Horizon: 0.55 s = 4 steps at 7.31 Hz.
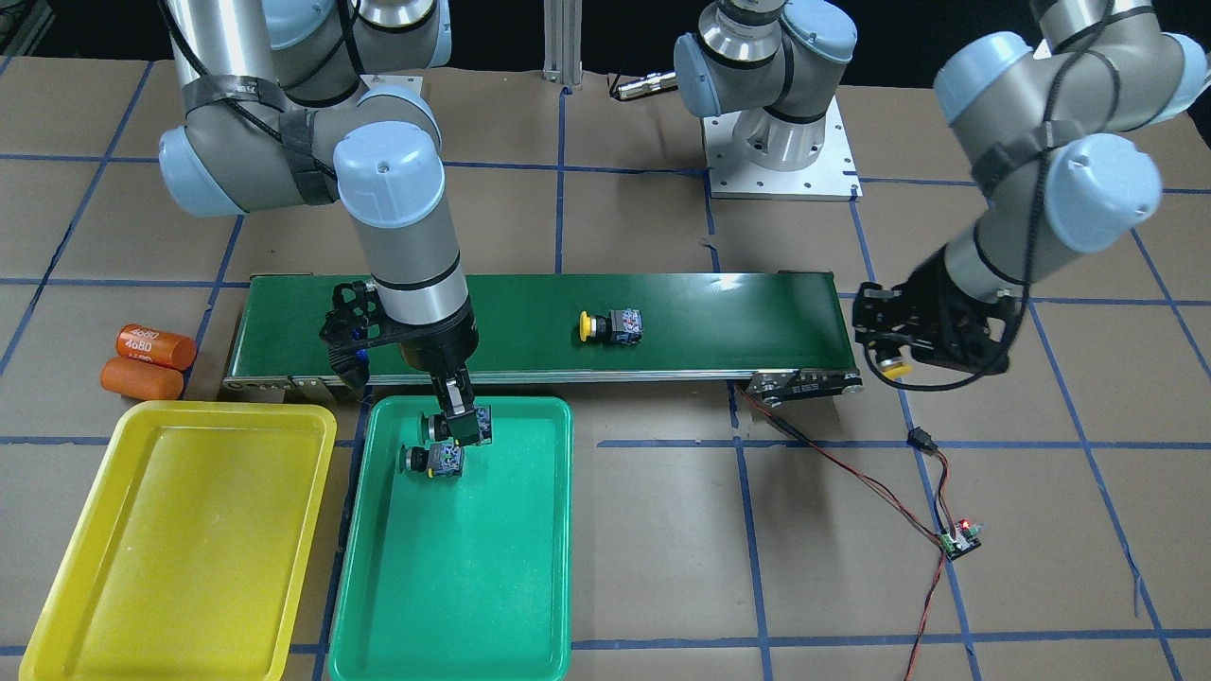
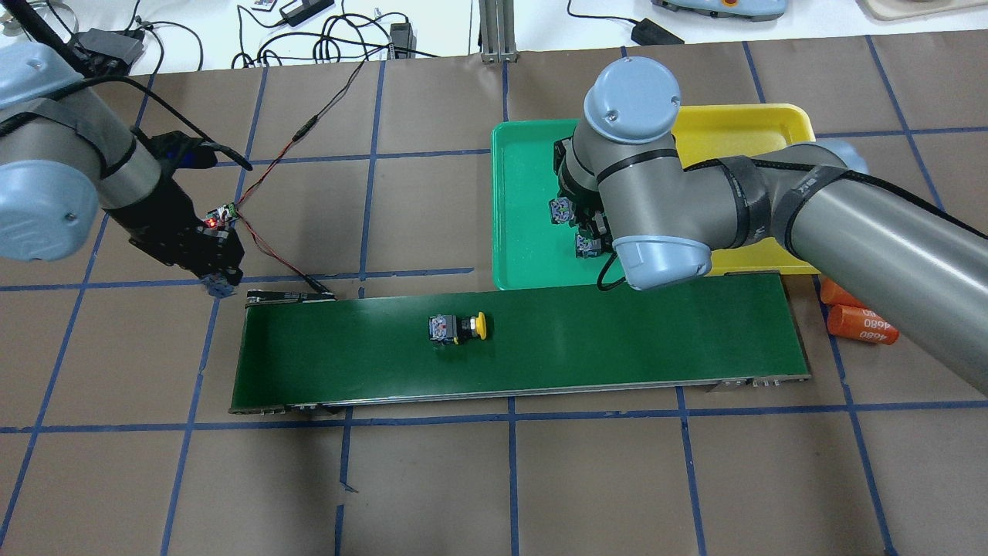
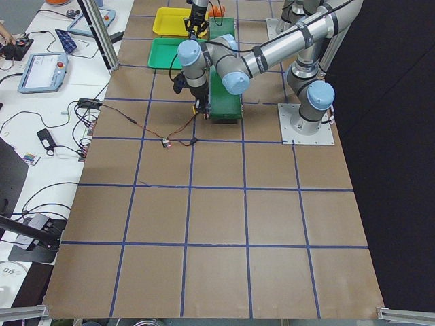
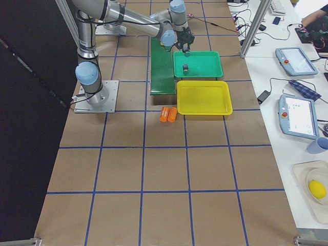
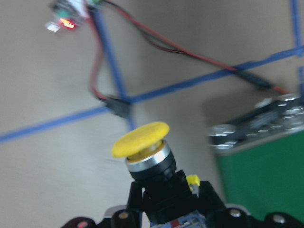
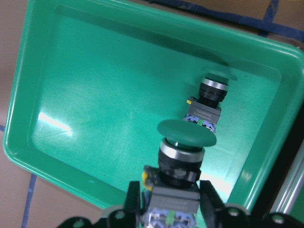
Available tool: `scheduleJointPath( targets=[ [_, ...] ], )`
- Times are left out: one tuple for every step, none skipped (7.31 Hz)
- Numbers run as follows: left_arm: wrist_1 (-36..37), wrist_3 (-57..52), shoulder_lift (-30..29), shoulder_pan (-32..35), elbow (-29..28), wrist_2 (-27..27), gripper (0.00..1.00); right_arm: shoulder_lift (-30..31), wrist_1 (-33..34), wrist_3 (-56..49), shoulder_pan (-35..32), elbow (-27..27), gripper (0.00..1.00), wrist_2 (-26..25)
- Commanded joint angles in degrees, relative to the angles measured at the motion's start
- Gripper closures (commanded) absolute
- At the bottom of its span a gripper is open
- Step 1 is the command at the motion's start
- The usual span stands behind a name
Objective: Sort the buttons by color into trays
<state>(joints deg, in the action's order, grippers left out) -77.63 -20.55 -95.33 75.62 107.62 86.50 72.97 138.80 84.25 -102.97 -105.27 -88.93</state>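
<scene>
My right gripper (image 1: 461,416) is opening to let go of a green-capped button (image 6: 185,142) low over the green tray (image 1: 473,586), near the tray's conveyor end. A second green button (image 1: 435,461) lies on its side in that tray, just beside the first one; it also shows in the right wrist view (image 6: 209,102). My left gripper (image 1: 889,357) is shut on a yellow-capped button (image 5: 145,152), off the conveyor's end over the brown table. Another yellow button (image 1: 613,325) lies on the conveyor's middle. The yellow tray (image 1: 180,539) holds nothing.
The dark-green conveyor belt (image 1: 710,312) runs across the table behind both trays. Two orange cylinders marked 4680 (image 1: 151,359) lie beside its end near the yellow tray. A red-black wire leads to a small circuit board (image 1: 960,541) under my left gripper's side.
</scene>
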Motion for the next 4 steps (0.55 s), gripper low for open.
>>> scheduleJointPath(
  targets=[
    [-0.1, 14.3, 3.4, 9.4, 4.2, -4.4, 0.93, -0.1, 0.2, -0.1, 0.0, -0.3, 0.0, -0.4],
    [0.5, 14.4, 4.5, 10.9, 7.9, -4.2, 0.93, 0.3, -0.6, -0.1, 0.0, -0.2, 0.0, -0.8],
    [4.5, 14.1, 5.5, 11.3, 11.9, -4.2, 0.93, 2.9, -6.5, -1.3, 0.6, 0.0, 0.0, -0.9],
    [10.7, 13.3, 3.2, 11.4, 13.6, -3.9, 0.93, 5.7, -11.7, -4.9, 1.3, 0.2, 0.0, -1.0]
  ],
)
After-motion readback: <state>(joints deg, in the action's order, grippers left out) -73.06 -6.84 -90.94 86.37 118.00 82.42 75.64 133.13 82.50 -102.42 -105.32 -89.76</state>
